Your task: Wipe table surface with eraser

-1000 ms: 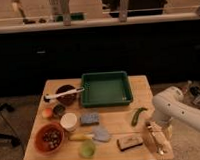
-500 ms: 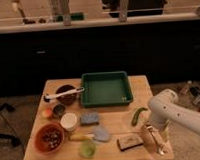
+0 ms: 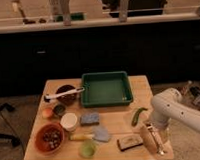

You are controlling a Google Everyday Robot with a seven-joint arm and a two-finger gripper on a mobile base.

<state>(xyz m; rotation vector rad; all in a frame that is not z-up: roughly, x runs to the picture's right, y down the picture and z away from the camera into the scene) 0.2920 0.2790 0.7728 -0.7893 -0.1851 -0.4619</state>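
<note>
The eraser [image 3: 129, 142], a small block with a tan top and a dark underside, lies on the table surface [image 3: 115, 114] near the front right edge. My gripper [image 3: 154, 138] hangs from the white arm [image 3: 167, 109] just to the right of the eraser, low over the table's front right corner. It stands beside the eraser, and I cannot tell if it touches it.
A green tray [image 3: 106, 87] stands at the back middle. A green vegetable [image 3: 138, 115], blue sponge [image 3: 89, 118], blue-grey trowel [image 3: 101, 134], white cup [image 3: 69, 121], green cup [image 3: 87, 148], red bowl [image 3: 49, 138] and dark bowl with a utensil [image 3: 66, 93] stand around.
The arm has swung a little to the left, bringing the gripper closer to the eraser. The things on the table have not moved.
</note>
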